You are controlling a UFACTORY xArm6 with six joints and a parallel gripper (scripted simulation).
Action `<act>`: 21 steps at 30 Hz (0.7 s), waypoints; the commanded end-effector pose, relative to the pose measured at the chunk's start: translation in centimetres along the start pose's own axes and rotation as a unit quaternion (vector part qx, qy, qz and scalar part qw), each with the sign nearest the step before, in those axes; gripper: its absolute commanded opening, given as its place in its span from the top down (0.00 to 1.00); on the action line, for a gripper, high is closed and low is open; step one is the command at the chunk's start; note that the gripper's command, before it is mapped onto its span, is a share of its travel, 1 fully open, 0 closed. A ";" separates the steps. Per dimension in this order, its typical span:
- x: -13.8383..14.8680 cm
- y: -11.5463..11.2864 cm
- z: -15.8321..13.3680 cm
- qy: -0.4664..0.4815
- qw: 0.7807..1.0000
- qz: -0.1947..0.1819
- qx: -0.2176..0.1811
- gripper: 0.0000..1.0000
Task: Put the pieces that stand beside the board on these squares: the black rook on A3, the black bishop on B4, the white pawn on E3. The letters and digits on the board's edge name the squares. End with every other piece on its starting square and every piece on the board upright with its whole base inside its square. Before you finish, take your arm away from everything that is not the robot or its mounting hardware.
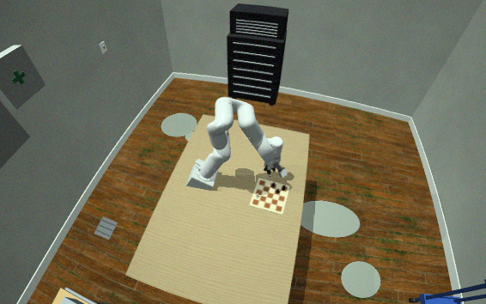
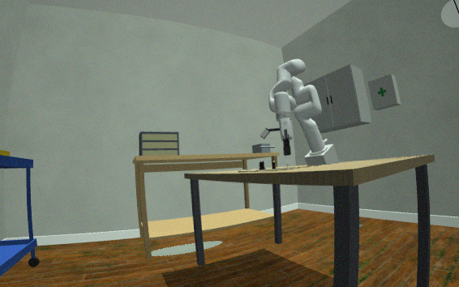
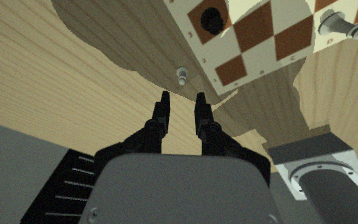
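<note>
The chessboard (image 1: 270, 196) lies on the wooden table right of the arm's base. A small white pawn (image 3: 182, 76) stands upright on the table just off the board's corner, in the arm's shadow. My gripper (image 3: 182, 101) hangs above it, fingers partly open with nothing between them; the pawn shows just beyond the fingertips. The gripper also shows in the top view (image 1: 270, 171) and in the exterior view (image 2: 286, 151), well above the table. A black piece (image 3: 213, 20) stands on a dark edge square. A white piece (image 3: 340, 25) stands on the board farther right. Other dark pieces (image 1: 278, 189) stand on the board.
The arm's base (image 1: 201, 177) sits on the table left of the board. A grey mount (image 3: 316, 160) shows at the lower right of the wrist view. A second table (image 2: 202, 160) and a black cabinet (image 1: 257, 53) stand behind.
</note>
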State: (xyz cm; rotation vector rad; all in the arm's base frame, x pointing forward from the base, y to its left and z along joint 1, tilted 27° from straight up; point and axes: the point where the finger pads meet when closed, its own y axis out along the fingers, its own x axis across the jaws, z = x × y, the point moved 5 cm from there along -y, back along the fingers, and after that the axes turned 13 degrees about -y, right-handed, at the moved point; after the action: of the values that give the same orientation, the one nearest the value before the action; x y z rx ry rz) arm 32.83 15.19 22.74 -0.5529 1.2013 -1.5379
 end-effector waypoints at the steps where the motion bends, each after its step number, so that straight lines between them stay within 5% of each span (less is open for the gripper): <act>1: -0.1 0.8 0.1 0.000 1.000 0.001 0.001 0.66; 21: -0.1 2.7 0.2 0.000 1.000 0.001 0.001 0.66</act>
State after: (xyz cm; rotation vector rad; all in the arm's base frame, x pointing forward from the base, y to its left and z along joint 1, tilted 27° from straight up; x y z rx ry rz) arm 34.00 15.31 20.53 -0.5529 1.2014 -1.5379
